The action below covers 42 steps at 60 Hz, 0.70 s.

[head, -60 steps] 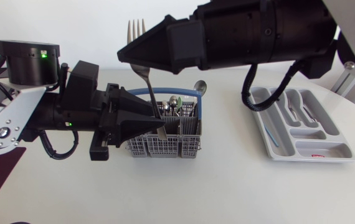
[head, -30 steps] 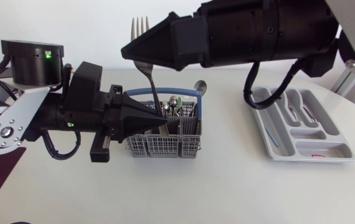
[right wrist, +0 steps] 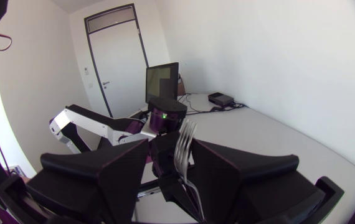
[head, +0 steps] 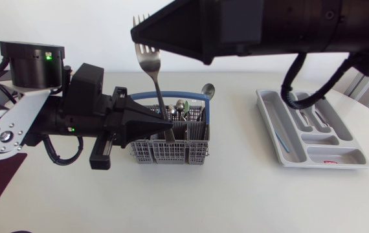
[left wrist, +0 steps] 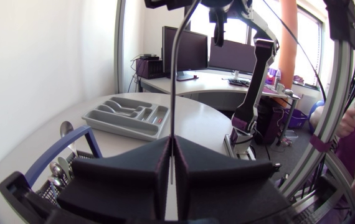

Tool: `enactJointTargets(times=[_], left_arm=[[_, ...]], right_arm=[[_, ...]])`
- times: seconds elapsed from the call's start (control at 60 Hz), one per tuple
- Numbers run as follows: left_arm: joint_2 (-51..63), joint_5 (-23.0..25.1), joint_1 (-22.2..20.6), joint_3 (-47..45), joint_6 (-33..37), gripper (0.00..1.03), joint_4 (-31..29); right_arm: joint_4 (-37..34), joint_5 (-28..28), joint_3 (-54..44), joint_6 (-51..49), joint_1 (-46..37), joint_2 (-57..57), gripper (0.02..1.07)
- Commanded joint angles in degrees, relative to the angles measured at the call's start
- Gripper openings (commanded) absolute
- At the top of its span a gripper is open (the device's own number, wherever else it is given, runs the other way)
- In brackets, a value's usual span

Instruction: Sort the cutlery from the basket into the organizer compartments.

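Grey mesh basket [head: 171,153] holds upright spoons [head: 180,107], partly hidden behind my left gripper [head: 166,123], which is clamped on the fork [head: 151,59] handle above it. Organizer [head: 349,154]: sorted pieces [head: 307,111] in far compartments, types indistinct. Right gripper [head: 136,30] fingers stand apart around the tines.

The space over the basket [head: 171,150] is blocked. A fork [head: 152,61] stands upright there, pinched low by the left gripper [head: 168,126] at the basket's left, with the right gripper [head: 137,31] hanging over its tines. Right of the basket, bare table [head: 236,188] lies free up to the organizer [head: 327,166], and it is also free in front of the basket.
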Motion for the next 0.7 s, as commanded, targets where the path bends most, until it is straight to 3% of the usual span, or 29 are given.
enactJointTargets(times=[0.0,0.2,0.683], left_arm=[[-0.4,1.7,0.4,0.7,2.0,0.03,0.1],[-1.0,3.8,-0.6,0.7,7.4,0.03,-2.9],[1.8,2.5,-4.4,1.2,20.2,0.03,-11.6]], right_arm=[[-1.3,0.3,-1.7,-2.4,-1.2,-2.2,0.68],[-3.0,0.0,-4.8,-5.8,-4.8,-5.0,0.68],[-7.8,-3.0,-16.6,-21.3,-9.5,-9.5,0.69]])
